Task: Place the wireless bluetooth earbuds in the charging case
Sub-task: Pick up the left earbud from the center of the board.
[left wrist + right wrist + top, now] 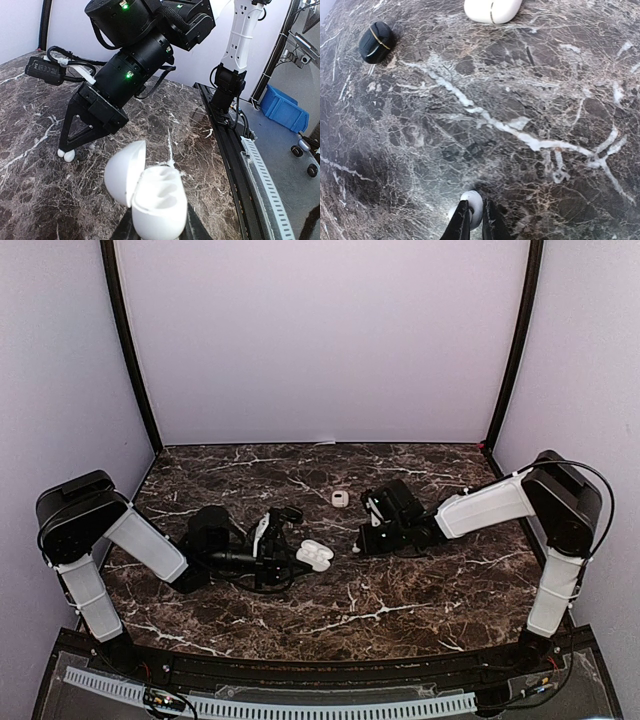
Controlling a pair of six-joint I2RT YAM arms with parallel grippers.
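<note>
My left gripper [298, 558] is shut on an open white charging case [314, 556] and holds it low over the marble table. In the left wrist view the case [157, 200] fills the bottom centre, its lid [124, 172] swung open to the left and its pockets showing. My right gripper [475, 210] is shut on a small white earbud [476, 204] at the table surface. A second white bit shows just behind it on the left. From the left wrist view the right gripper [68, 149] points down, with white earbuds [66, 155] at its tips, left of the case.
A closed white case [340, 498] lies on the table behind the grippers; it also shows in the right wrist view [492, 9]. A small closed black case [376, 35] lies to its left. Purple walls enclose the table on three sides.
</note>
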